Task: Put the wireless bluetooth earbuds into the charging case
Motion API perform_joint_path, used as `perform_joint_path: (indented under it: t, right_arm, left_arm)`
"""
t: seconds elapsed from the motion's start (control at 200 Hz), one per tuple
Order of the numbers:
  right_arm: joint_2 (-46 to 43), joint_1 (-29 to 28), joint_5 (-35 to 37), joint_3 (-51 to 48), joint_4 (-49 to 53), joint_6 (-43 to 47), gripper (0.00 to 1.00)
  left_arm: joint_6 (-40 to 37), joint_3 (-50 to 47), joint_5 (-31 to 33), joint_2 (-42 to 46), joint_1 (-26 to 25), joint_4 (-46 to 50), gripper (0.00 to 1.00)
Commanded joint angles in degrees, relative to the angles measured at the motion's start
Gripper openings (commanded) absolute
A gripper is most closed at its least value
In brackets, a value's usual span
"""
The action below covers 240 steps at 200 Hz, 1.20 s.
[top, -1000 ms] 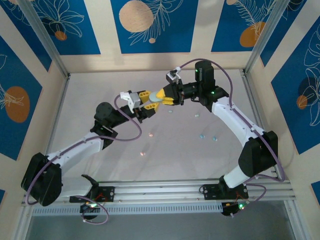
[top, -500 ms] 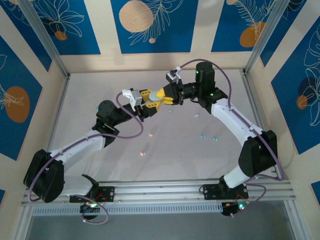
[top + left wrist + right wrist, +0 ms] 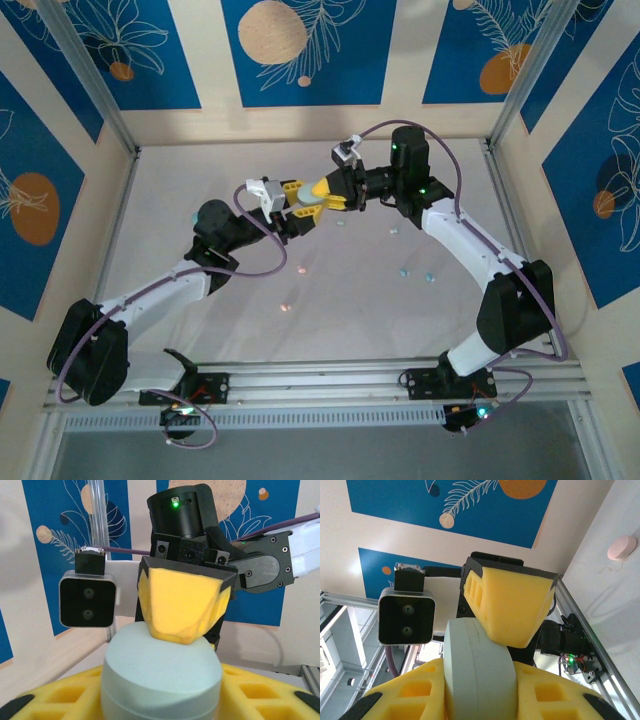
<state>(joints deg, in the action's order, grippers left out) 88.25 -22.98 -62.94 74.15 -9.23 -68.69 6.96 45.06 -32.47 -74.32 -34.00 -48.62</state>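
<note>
The wireless bluetooth earbuds, tiny pastel plastic beads (image 3: pixel 404 270), lie scattered on the pale table (image 3: pixel 200 180), all of them below my two hands and on the side toward the arm bases. The charging case, a smooth mint-green pebble with a fine seam around it (image 3: pixel 161 672), is up in the air over the far middle of the table, well apart from every bud.

My left gripper (image 3: pixel 298 203) is part open around the case. My right gripper (image 3: pixel 324 193) grasps the same case from the opposite side, its yellow fingers crossing mine. In the right wrist view the case stands on edge between the fingers.

The way I read it, the next move turns on this: both hands are busy, and the buds sit below the case, off toward the arm bases. The blue and mint ones lie on the right arm's side, the pink pair (image 3: pixel 301 267) nearer the left arm. One hand has to move away before any bud can be fetched.
</note>
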Motion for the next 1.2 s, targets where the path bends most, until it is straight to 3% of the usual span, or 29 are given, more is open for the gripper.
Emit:
perform_joint_path:
  t: [0.0, 0.155, 0.33, 0.475, 0.97, 1.196]
  right_arm:
    - [-1.94, -0.15, 0.52, -0.93, -0.65, -0.75, 0.17]
    - [-2.03, -0.16, 0.59, -1.03, -0.79, -0.97, 0.17]
    - [-2.13, -0.1, 0.34, -0.78, -1.62, -1.7, 0.17]
    - [-2.11, -0.01, 0.35, -0.78, -1.46, -1.71, 0.18]
    - [-2.11, -0.01, 0.53, -1.51, -0.71, -0.75, 0.18]
    - [-2.08, 0.04, 0.45, -1.12, -0.82, -0.69, 0.18]
  left_arm:
    - [-0.72, 1.09, -0.53, 1.12, -0.34, -1.42, 0.46]
    - [-0.79, 1.13, -0.78, 1.11, -0.29, -1.39, 0.42]
    - [-1.18, 1.0, -0.97, 1.17, -0.34, -0.73, 0.5]
    - [-1.29, 1.16, -0.67, 1.28, -0.29, -0.86, 0.41]
    - [0.3, 1.51, -0.7, 0.53, -0.33, -2.53, 0.48]
    - [-0.11, 1.63, -0.79, 0.7, -0.3, -1.04, 0.44]
